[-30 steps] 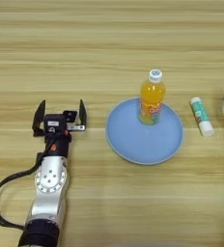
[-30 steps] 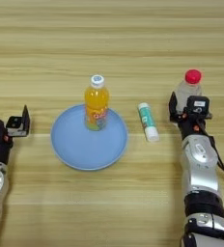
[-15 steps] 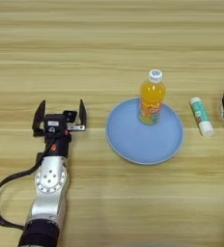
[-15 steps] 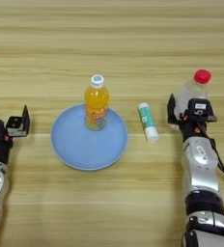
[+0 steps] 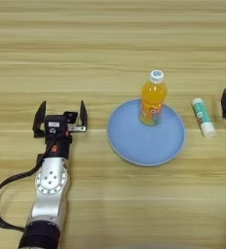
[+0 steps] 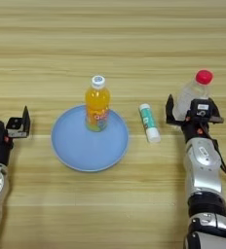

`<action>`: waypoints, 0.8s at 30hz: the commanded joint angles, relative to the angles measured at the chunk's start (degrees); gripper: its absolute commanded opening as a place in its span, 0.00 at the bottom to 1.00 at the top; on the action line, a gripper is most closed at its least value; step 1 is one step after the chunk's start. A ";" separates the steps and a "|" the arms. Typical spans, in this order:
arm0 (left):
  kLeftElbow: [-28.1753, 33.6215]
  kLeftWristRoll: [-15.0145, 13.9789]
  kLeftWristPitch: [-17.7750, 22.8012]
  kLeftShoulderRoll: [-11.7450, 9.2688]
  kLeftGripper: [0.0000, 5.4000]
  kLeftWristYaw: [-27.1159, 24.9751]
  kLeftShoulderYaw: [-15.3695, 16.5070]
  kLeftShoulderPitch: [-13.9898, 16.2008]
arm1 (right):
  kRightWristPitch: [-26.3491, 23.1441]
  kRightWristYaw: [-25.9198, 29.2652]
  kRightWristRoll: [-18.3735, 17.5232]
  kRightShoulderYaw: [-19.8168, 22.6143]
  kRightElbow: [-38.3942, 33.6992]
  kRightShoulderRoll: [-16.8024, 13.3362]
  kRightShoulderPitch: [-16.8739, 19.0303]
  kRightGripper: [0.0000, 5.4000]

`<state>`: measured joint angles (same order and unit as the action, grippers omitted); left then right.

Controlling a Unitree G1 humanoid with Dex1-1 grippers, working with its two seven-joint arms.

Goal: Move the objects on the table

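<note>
A clear water bottle with a red cap (image 6: pixel 193 92) leans to the right at the table's right side, and my right gripper (image 6: pixel 187 108) is open around its lower body. A small orange-drink bottle with a white cap (image 6: pixel 97 105) stands upright on the far part of a round blue plate (image 6: pixel 83 148), apart from both grippers. My left gripper (image 5: pixel 60 115) rests on the table (image 5: pixel 110 48) left of the plate, open, with nothing between its fingers.
A white stick with a green label (image 6: pixel 149 122) lies on the wood between the plate and the right gripper. A black cable (image 5: pixel 3 194) loops beside my left forearm.
The water bottle has tipped from upright to leaning right in the right gripper. The left arm, the orange bottle and the plate have stayed put.
</note>
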<state>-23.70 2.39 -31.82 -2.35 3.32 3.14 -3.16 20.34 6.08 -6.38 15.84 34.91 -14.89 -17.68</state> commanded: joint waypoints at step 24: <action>-4.10 0.62 1.86 -0.60 1.00 -0.16 -0.37 -1.77 | -19.46 1.99 -1.68 -1.43 -21.41 -0.53 11.11 1.00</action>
<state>-26.26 2.34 -31.65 -2.87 3.28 3.11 -4.02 2.08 7.94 -7.69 14.31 14.95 -15.03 -6.86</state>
